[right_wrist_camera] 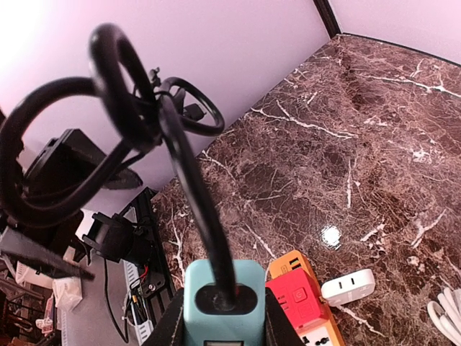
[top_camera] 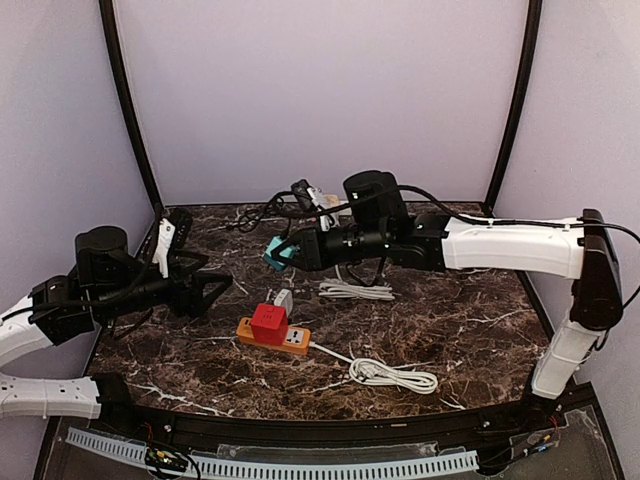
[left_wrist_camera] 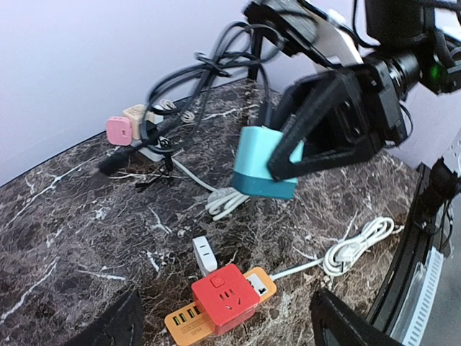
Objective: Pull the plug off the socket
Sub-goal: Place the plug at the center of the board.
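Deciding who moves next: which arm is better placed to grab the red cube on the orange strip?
Left. The left jaws stand open and empty, facing the red cube; the right jaws are shut on the teal plug, held aloft.

Dark marble table (top_camera: 470, 310) carries an orange power strip (top_camera: 292, 340) (red cube (top_camera: 268, 322) atop) and a coiled white cord (top_camera: 392, 374).

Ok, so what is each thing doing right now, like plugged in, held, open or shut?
Teal plug: held in the air, out of any socket.
Right tool: shut on the teal plug.
Left tool: open, holding nothing.
Orange power strip: lying flat on the table.
Red cube: seated on the orange power strip.
White adapter: loose on the table, unplugged.
White cable: bundled up, lying flat.
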`<action>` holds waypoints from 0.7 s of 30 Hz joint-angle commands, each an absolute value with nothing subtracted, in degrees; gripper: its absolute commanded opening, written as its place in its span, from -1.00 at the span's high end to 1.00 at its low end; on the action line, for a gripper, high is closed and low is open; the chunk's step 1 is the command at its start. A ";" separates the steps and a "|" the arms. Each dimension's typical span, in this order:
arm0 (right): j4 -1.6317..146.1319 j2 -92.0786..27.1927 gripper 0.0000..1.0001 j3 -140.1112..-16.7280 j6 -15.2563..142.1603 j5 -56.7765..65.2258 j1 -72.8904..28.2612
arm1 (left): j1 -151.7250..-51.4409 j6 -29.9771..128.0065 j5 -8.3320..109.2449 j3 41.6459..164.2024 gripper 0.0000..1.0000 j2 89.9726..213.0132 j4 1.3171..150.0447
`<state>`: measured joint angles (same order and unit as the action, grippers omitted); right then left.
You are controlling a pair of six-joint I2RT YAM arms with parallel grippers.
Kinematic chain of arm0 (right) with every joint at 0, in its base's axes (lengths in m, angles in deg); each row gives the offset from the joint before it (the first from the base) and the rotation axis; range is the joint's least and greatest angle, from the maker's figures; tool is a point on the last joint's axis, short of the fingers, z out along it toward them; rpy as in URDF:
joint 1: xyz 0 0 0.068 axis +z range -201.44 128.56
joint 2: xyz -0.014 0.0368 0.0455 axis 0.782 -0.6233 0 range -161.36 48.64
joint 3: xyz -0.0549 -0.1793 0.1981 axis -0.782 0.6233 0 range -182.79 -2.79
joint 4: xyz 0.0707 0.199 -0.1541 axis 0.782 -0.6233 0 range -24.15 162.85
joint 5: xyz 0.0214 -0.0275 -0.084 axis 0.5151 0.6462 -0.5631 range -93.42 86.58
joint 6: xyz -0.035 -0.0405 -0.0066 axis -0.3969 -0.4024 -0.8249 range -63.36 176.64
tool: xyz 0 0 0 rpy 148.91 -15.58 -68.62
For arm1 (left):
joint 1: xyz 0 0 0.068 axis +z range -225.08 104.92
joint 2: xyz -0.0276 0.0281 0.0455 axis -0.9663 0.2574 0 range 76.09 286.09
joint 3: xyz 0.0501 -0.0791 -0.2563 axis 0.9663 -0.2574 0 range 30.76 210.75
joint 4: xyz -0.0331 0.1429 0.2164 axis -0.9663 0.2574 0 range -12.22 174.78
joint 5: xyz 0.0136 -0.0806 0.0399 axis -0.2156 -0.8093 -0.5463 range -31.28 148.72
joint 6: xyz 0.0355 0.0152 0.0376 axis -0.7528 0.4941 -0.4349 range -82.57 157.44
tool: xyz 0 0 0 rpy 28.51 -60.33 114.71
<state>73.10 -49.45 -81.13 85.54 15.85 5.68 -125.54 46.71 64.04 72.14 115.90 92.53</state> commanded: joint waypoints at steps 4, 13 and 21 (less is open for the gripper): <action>75.16 -51.97 1.00 -83.31 92.72 16.29 4.59 | -131.35 31.92 68.05 75.10 -0.59 122.36 91.20; 82.68 -51.50 1.00 -78.73 97.61 19.73 4.62 | -134.23 25.05 73.84 77.96 -0.67 128.87 87.96; 86.15 -51.09 1.00 -76.56 98.91 21.26 4.63 | -134.34 25.38 75.60 83.19 -0.76 137.31 86.97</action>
